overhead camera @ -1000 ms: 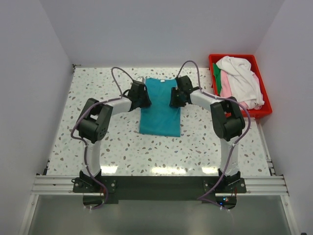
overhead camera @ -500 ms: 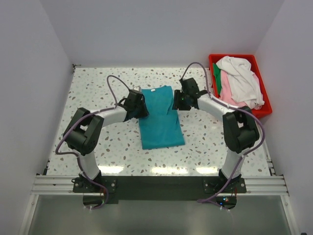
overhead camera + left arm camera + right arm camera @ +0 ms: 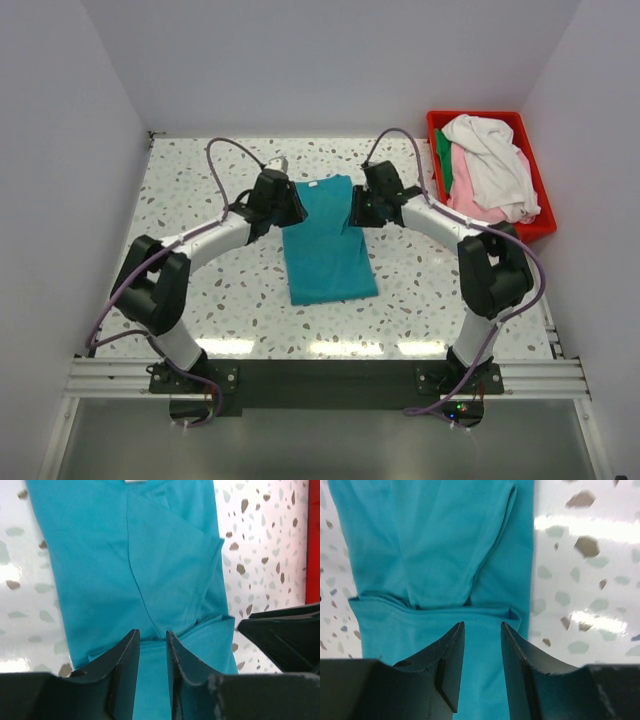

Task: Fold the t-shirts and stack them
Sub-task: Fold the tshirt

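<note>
The teal t-shirt (image 3: 325,245) lies folded into a long strip in the middle of the table, collar end far, with a cross fold about halfway along. My left gripper (image 3: 286,206) is at its far left edge and my right gripper (image 3: 361,209) at its far right edge. In the left wrist view the left gripper (image 3: 152,632) has its jaws a little apart over flat teal cloth (image 3: 150,570), tips at the cross fold. The right gripper (image 3: 482,625) is the same over the cloth (image 3: 445,555). Neither pinches the cloth. White (image 3: 492,160), pink (image 3: 462,182) and green (image 3: 443,150) t-shirts lie in the bin.
The red plastic bin (image 3: 436,122) stands at the far right corner against the wall. White walls close in the speckled table (image 3: 200,190) on the left, back and right. The arm bases are bolted to the rail at the near edge.
The teal shirt slid toward the near edge and turned slightly, then stayed put. The left arm has stretched out, with its gripper now a little farther along the shirt's left edge.
</note>
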`<action>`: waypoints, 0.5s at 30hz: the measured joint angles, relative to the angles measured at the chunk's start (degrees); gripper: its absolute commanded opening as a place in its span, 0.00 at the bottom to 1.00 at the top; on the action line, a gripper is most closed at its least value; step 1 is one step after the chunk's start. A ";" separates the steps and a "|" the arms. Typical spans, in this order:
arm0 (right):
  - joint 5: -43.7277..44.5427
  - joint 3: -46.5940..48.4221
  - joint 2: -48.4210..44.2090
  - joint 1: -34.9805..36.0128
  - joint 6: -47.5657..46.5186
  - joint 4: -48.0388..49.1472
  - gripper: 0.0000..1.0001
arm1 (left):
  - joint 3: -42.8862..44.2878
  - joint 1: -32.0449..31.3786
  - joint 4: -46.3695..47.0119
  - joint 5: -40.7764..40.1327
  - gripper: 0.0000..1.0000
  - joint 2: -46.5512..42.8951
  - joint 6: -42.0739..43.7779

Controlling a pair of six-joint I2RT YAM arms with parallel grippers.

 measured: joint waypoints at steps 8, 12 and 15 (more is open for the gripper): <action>-0.61 -10.03 -1.66 3.82 3.02 1.16 0.35 | -12.24 -5.35 1.05 0.83 0.28 -3.17 -3.04; 0.02 -13.27 -1.64 3.32 4.74 1.55 0.31 | -15.76 -5.35 1.03 0.50 0.28 -2.86 -4.66; 0.00 -15.06 -2.47 3.04 6.32 3.45 0.31 | -16.20 -5.33 1.07 0.00 0.28 -2.58 -5.46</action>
